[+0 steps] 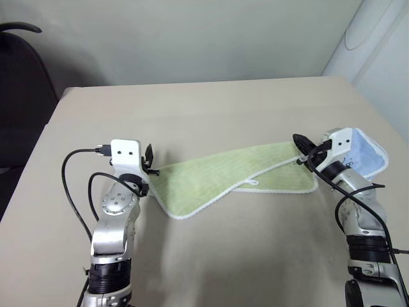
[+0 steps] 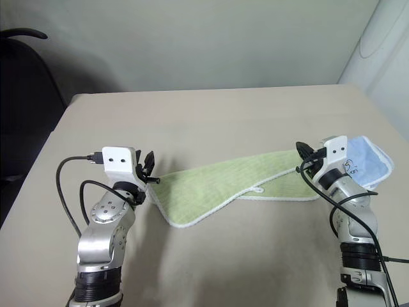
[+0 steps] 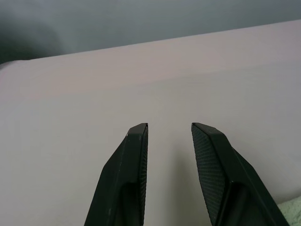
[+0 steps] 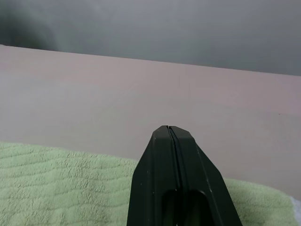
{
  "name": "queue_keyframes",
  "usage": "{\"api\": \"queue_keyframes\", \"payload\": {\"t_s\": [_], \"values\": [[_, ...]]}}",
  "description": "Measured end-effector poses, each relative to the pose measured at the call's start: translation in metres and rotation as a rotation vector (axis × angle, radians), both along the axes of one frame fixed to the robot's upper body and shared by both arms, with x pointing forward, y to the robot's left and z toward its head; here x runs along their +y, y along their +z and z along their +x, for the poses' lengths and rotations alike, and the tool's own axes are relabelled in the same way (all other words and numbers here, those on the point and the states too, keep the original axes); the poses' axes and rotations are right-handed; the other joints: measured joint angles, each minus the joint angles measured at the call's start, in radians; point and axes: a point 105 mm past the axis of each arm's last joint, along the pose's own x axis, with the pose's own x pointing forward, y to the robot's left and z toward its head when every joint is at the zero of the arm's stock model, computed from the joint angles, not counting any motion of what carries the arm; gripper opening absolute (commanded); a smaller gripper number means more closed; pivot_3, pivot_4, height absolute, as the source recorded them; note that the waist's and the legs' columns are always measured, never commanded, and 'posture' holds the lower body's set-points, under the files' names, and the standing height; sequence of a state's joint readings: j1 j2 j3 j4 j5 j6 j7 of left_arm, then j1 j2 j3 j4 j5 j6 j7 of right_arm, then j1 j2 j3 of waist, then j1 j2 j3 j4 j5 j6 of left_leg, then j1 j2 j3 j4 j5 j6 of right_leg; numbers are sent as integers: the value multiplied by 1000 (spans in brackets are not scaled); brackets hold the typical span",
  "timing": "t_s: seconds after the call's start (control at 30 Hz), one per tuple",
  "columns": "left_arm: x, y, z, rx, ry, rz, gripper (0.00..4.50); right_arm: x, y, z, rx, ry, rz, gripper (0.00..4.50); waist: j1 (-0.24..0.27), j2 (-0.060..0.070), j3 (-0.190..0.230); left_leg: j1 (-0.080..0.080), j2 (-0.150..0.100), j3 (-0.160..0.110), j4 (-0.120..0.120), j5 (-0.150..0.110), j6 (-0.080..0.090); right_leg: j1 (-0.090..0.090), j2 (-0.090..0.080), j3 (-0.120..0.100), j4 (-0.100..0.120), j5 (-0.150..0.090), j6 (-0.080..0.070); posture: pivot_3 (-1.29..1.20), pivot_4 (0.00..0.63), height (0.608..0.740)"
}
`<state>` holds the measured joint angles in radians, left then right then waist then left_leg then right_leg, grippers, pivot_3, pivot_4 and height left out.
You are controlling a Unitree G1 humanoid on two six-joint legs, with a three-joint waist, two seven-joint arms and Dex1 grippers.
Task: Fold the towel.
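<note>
Fingers (image 4: 171, 134) pressed together, apparently empty, above towel (image 4: 61, 183).

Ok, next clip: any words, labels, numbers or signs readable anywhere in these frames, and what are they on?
Handwritten dark marks on the light-blue cloth, in the right eye view: too small and blurred to read.
White loop tag on the towel: no print visible.
Table, both wrist housings and the wall: no text or signs.
So nothing legible in any view.
</note>
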<state>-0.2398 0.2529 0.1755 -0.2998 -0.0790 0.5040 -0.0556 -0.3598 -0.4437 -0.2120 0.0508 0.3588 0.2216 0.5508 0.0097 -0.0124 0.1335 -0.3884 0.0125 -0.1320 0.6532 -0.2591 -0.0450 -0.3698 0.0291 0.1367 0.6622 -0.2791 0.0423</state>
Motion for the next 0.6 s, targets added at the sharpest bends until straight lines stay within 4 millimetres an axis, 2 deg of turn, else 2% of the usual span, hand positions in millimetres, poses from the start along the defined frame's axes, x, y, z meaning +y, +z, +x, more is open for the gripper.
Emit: {"api": "queue_keyframes", "payload": {"t_s": [0.33,0.6], "values": [[-6,0,5,-2,-28,12,1619,-5,-8,-2,31,-25,-1,21,0,0,0,0,0,0,0,0,0,0,0,0,0,0,0,0,150,740],[-10,-3,4,-2,-44,24,1619,-23,-8,-2,54,-104,-1,21,0,0,0,0,0,0,0,0,1,0,0,0,0,0,0,0,150,740]]}}
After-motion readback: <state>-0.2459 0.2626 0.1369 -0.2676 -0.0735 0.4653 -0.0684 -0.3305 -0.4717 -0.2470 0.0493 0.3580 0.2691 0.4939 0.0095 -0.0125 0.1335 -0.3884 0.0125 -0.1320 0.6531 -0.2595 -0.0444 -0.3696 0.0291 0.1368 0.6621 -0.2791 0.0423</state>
